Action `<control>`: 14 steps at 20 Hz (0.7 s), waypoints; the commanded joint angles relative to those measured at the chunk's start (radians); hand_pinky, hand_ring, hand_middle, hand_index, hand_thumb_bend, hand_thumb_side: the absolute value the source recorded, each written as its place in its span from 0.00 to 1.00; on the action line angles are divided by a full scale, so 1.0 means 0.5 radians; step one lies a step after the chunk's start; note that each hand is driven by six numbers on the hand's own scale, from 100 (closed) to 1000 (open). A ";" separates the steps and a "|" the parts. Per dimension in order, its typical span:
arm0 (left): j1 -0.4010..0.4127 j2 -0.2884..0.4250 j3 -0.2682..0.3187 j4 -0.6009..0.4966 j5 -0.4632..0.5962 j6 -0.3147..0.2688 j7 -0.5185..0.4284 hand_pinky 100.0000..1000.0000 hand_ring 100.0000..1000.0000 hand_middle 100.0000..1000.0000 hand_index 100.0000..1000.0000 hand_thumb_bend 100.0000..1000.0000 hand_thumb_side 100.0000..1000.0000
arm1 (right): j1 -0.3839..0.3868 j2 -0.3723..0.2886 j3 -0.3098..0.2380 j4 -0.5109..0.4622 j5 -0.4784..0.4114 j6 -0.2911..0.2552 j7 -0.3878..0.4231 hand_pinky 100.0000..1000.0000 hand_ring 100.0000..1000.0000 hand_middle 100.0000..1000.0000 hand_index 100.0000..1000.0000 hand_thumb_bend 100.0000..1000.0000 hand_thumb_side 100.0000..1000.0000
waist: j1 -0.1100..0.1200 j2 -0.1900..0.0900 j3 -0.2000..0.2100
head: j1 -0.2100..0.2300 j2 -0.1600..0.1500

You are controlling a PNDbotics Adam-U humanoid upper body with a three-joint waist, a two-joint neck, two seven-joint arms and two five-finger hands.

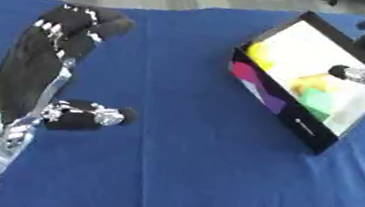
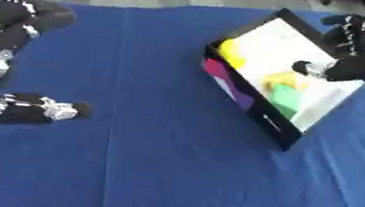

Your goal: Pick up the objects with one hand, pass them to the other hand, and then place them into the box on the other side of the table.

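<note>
While blue cloth covers the whole desk, the box sits tilted at the far right, holding yellow, orange-yellow and green objects. Left hand lies over the cloth at far left, fingers curled, grasping nothing. Right hand hovers over the box's far edge, fingers relaxed, empty. Looks like the placing step, release done; next calls for pulling that hand clear. Right eye view shows more of the right wrist; left eye view shows more of the left one.

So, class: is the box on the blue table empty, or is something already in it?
Not empty. The box holds blurred yellow, orange and green shapes on its white inside; what they are cannot be told.
</note>
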State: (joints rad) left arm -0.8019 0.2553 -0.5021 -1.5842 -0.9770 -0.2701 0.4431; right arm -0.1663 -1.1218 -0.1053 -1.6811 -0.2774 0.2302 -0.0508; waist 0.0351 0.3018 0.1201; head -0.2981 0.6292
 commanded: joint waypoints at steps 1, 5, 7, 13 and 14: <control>-0.034 0.027 0.024 -0.030 0.007 0.000 0.007 0.71 0.68 0.67 0.83 1.00 0.07 | -0.007 -0.088 -0.055 0.026 0.043 -0.009 -0.040 0.82 0.82 0.71 0.90 0.65 0.00 | 0.017 -0.034 -0.007 | 0.001 -0.018; -0.027 0.025 0.034 -0.031 0.006 0.003 0.015 0.71 0.68 0.67 0.83 1.00 0.07 | 0.002 -0.077 -0.083 0.005 -0.033 0.005 -0.137 0.82 0.81 0.68 0.89 0.63 0.00 | 0.020 -0.040 -0.014 | 0.008 -0.018; -0.018 0.024 0.054 -0.041 0.014 0.016 0.025 0.70 0.67 0.67 0.83 1.00 0.08 | 0.006 -0.048 -0.134 -0.077 -0.151 -0.003 -0.252 0.81 0.80 0.67 0.88 0.59 0.10 | 0.020 -0.044 -0.018 | 0.024 -0.022; 0.061 0.060 0.195 -0.128 0.164 0.121 0.108 0.70 0.65 0.66 0.81 0.97 0.27 | 0.125 0.107 -0.302 -0.597 -0.606 -0.350 -0.641 0.82 0.79 0.66 0.89 0.54 0.15 | 0.016 -0.073 -0.022 | 0.096 -0.033; 0.081 0.073 0.227 -0.144 0.211 0.149 0.121 0.70 0.65 0.67 0.80 0.93 0.30 | 0.147 0.124 -0.320 -0.618 -0.637 -0.445 -0.636 0.83 0.80 0.67 0.90 0.55 0.14 | 0.015 -0.082 -0.021 | 0.106 -0.032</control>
State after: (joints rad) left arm -0.7513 0.2665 -0.4161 -1.6284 -0.8956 -0.2099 0.4944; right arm -0.0894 -1.0448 -0.2343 -1.9465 -0.5600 0.0523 -0.3488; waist 0.0367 0.3001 0.1108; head -0.2534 0.6286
